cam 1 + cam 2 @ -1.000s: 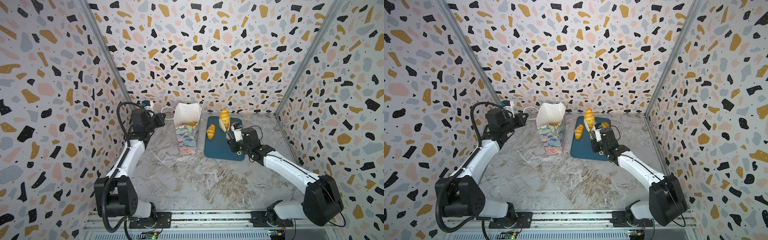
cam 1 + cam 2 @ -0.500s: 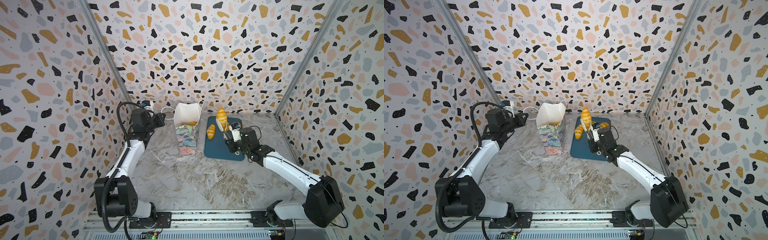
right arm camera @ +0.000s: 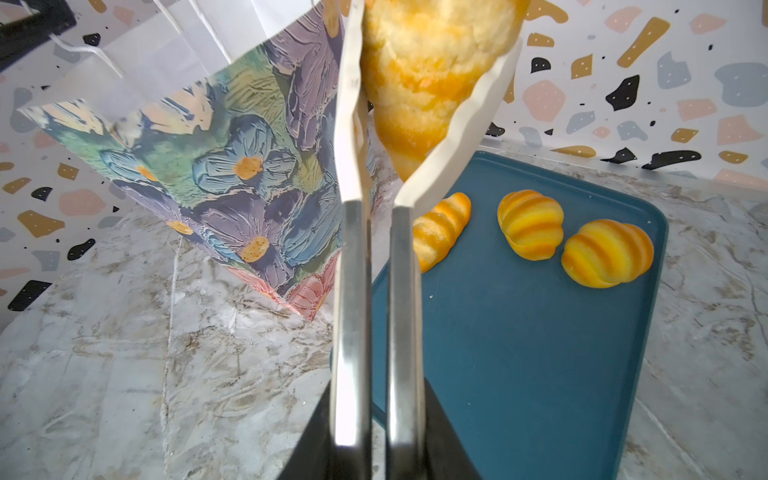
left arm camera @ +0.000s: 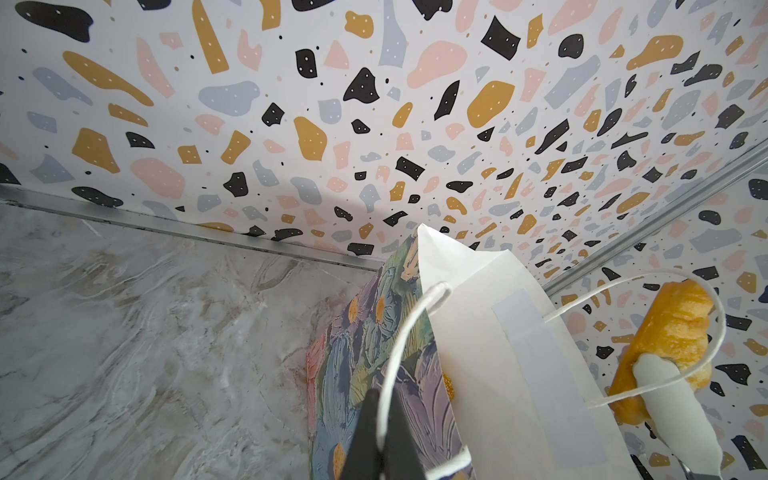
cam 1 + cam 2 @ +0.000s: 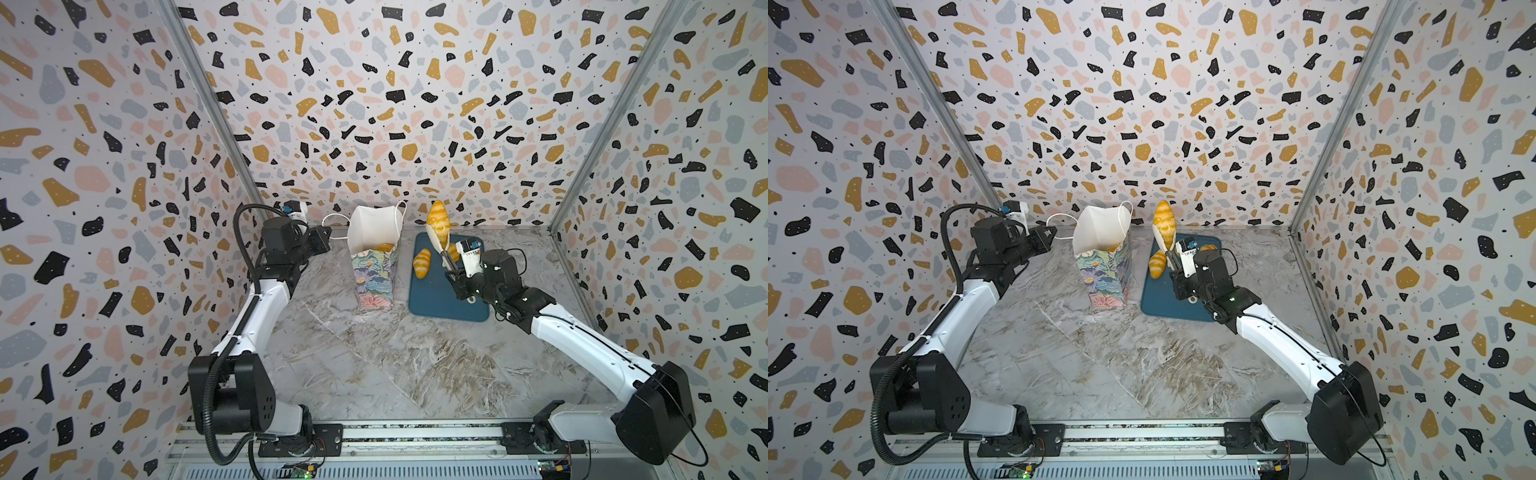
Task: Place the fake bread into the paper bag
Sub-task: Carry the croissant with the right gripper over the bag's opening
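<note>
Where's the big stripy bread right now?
In a top view the big stripy bread is up in the air, pinched by tongs over the blue tray, right of the paper bag.

- Walls (image 5: 374, 104): white panels, terrazzo print in black, ochre, pink, grey-blue.
- Metal strips (image 5: 210, 104) at both rear corners.
- Tabletop (image 5: 374, 365): grey-brown marble pattern, evenly lit.

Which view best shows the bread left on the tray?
Right wrist: all three pieces show on the tray. Both top views show one clearly, the rest mostly hidden by the right gripper. Left wrist shows none.
</note>
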`<action>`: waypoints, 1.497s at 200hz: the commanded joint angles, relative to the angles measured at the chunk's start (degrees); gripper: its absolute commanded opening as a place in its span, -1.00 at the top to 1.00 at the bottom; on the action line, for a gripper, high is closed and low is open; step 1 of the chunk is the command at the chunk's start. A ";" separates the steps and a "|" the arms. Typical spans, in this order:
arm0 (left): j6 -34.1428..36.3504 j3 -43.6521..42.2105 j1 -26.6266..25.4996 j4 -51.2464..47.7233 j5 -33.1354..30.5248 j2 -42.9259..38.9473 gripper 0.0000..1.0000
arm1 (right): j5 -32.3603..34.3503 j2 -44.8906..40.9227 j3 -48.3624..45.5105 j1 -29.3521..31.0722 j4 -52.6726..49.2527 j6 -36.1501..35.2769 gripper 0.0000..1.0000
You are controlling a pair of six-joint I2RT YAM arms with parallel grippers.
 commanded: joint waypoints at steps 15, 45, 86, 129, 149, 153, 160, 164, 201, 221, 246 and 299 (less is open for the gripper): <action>0.67 0.52 -0.24 1.37 0.44 -1.18 1.00 | 0.85 -2.56 4.25 0.78 1.14 0.50 0.64; 0.66 0.51 -0.27 1.37 0.43 -1.00 1.00 | 0.70 -2.39 6.06 1.71 1.43 0.56 0.63; 0.76 0.58 -0.27 1.28 0.34 -0.83 1.00 | 0.93 -1.64 8.57 3.09 1.41 0.33 0.63; 0.68 0.61 -0.29 1.43 0.31 -0.65 1.00 | 1.17 -0.85 10.66 4.40 1.58 0.16 0.62; 0.06 0.86 -0.29 1.81 0.58 0.13 1.00 | 1.09 -0.27 11.65 4.85 1.65 -0.16 0.62; 0.05 1.03 -0.29 1.72 0.53 0.29 1.00 | 0.97 -0.15 11.88 5.01 1.67 -0.28 0.62; 0.10 1.37 -0.29 1.51 0.54 0.58 1.00 | 0.95 0.06 12.19 5.10 1.81 -0.45 0.62; 0.14 1.55 -0.26 1.46 0.52 0.62 1.00 | 0.96 0.20 12.27 5.17 1.86 -0.49 0.62; -0.26 1.67 -0.29 2.19 -0.45 0.62 1.00 | -0.31 1.31 14.12 5.61 2.63 -1.04 0.61; -1.24 2.23 -0.29 2.92 -0.45 0.85 1.00 | -0.54 2.26 15.88 6.42 2.33 -1.47 0.61; -1.70 4.23 -0.29 2.66 -0.22 1.32 1.00 | -0.24 3.06 17.44 7.64 2.40 -1.83 0.60; -3.16 6.32 -0.29 3.23 0.06 2.69 1.00 | -0.02 5.75 20.40 10.39 2.70 -2.38 0.59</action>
